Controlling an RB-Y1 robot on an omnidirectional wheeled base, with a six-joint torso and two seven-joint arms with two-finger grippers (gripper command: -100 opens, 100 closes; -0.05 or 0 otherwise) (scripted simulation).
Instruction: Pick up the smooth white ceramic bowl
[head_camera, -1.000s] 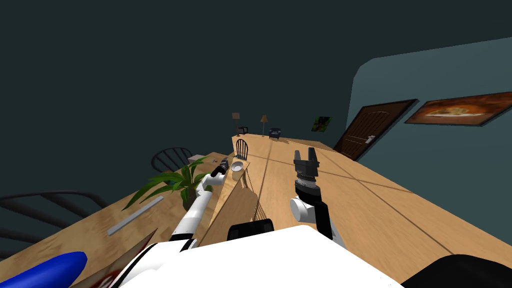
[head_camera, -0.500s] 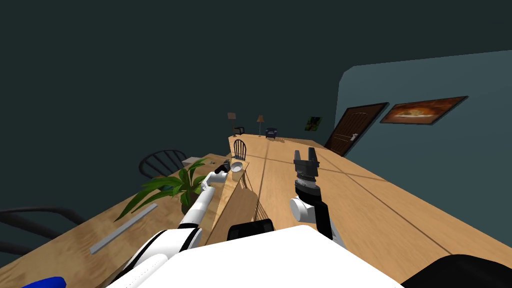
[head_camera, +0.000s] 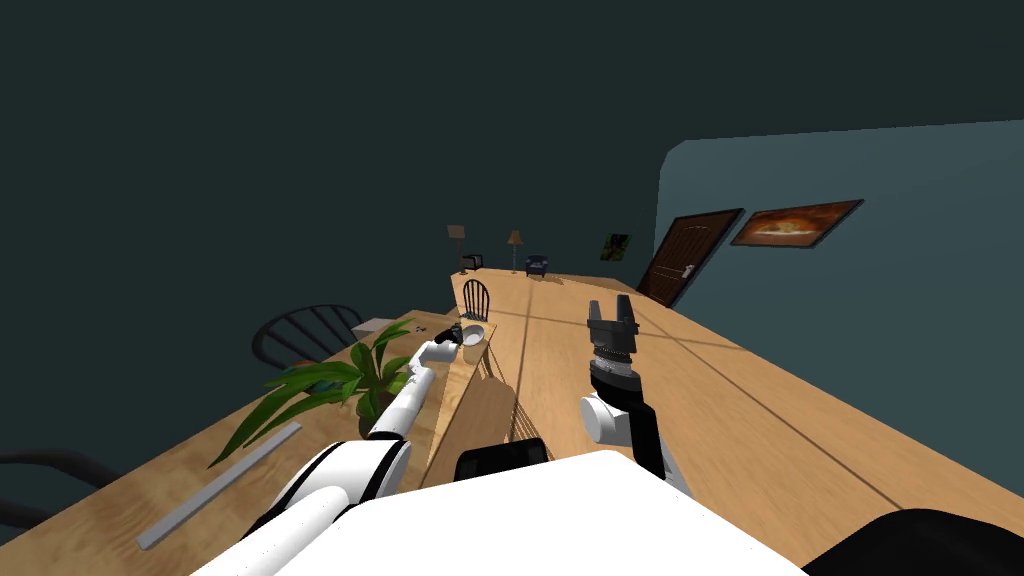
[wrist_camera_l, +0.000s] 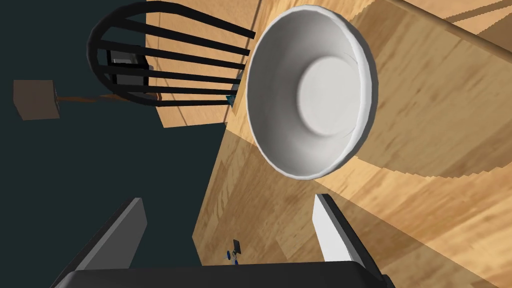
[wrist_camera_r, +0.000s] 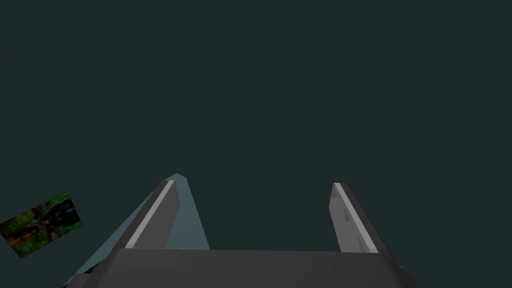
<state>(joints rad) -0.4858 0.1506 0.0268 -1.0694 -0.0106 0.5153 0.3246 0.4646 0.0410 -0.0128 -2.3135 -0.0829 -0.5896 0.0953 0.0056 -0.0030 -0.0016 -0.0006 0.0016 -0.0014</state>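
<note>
The left claw (wrist_camera_l: 228, 198) is spread, just short of the white bowl (wrist_camera_l: 312, 92) — it stands at the table's (head_camera: 190, 455) far right edge, chair (wrist_camera_l: 165, 65) beyond. Right claw (wrist_camera_r: 255, 183) is spread too.

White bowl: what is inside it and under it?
The bowl is empty, plain white inside. It rests on the wooden table; the patch directly beneath it is covered.

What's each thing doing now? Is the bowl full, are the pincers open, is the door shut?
white bowl: empty, upright on the wooden table, not held.
left pincer: open, just short of the bowl, not touching it.
right pincer: open, holding nothing.
door: shut.
</note>
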